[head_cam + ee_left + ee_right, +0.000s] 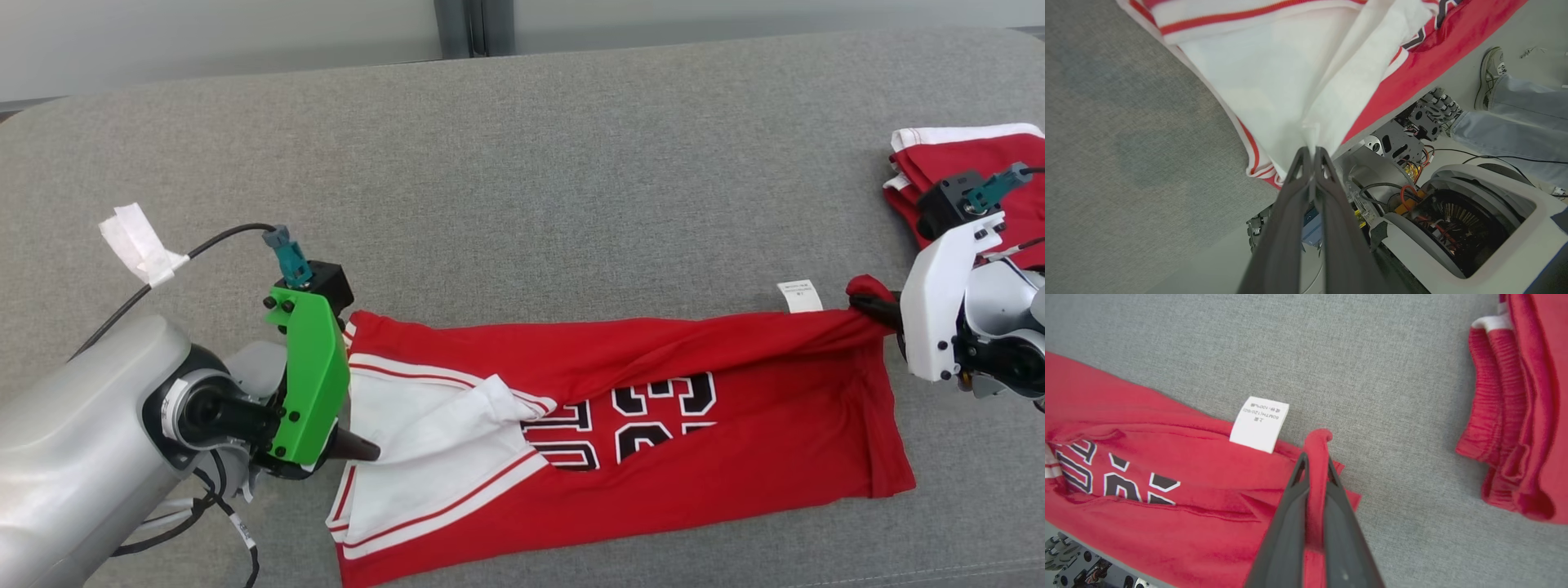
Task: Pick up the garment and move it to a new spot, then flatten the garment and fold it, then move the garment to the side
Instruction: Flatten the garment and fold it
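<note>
The garment [637,457] is a red jersey with white panels and black numbers, stretched left to right along the front of the grey surface [522,163]. My left gripper [363,449] is shut on its white part; in the left wrist view the white cloth [1306,81] fans out from between the closed fingertips of the left gripper [1312,153]. My right gripper [869,304] is shut on the garment's red far-right corner, and in the right wrist view a red fold [1316,457] sticks up between the tips of the right gripper [1314,463]. A white label [1260,424] lies beside them.
A second red garment [971,175], folded, lies at the right edge of the grey surface behind my right arm. A strip of white tape [139,241] hangs on the left arm's cable. In the left wrist view, a person's leg and shoe [1492,73] stand beyond the front edge.
</note>
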